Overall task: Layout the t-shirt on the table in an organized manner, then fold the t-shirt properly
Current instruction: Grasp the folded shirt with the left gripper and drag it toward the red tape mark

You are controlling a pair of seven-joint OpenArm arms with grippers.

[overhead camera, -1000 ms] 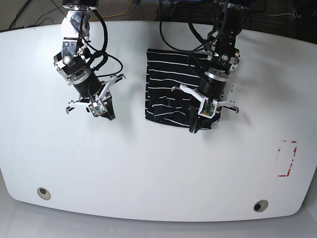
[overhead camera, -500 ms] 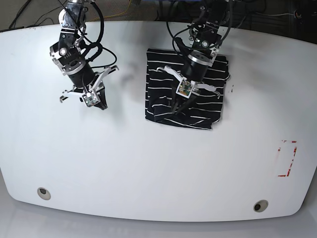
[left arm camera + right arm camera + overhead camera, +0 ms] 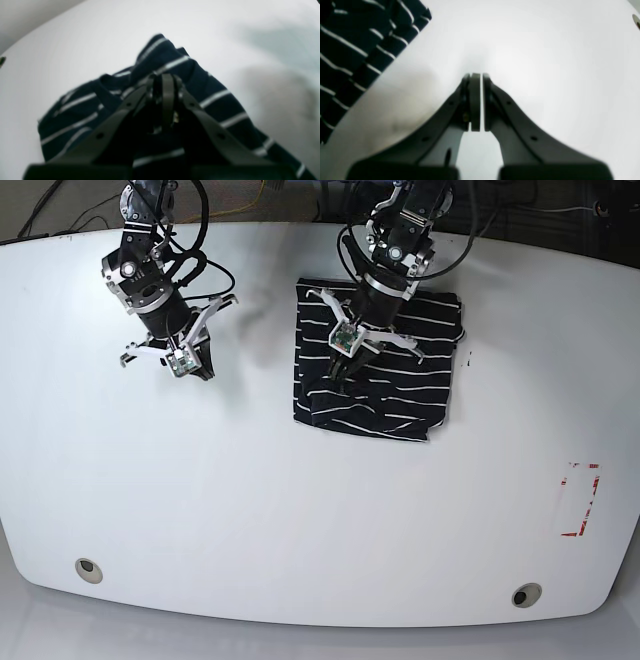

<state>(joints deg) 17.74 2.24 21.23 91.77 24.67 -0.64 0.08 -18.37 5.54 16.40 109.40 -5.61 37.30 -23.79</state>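
The black t-shirt (image 3: pixel 380 405) with thin white stripes lies folded into a rough square on the white table (image 3: pixel 300 510), right of centre at the back. My left gripper (image 3: pixel 338 370) hangs over the shirt's left middle, its jaws shut. In the left wrist view its closed fingertips (image 3: pixel 163 78) sit just above the striped t-shirt (image 3: pixel 75 112), and no cloth shows between them. My right gripper (image 3: pixel 200 370) is shut over bare table well left of the shirt. In the right wrist view the right gripper (image 3: pixel 476 76) points at white tabletop, with a t-shirt corner (image 3: pixel 350 45) at the upper left.
A red-marked rectangle (image 3: pixel 578 500) sits near the table's right edge. Two round grommets (image 3: pixel 88 569) (image 3: pixel 525 594) lie near the front edge. Cables and dark equipment run behind the back edge.
My left gripper has moved from the shirt's front right corner back and left across the shirt. My right gripper has drawn back a little. Both stayed shut.
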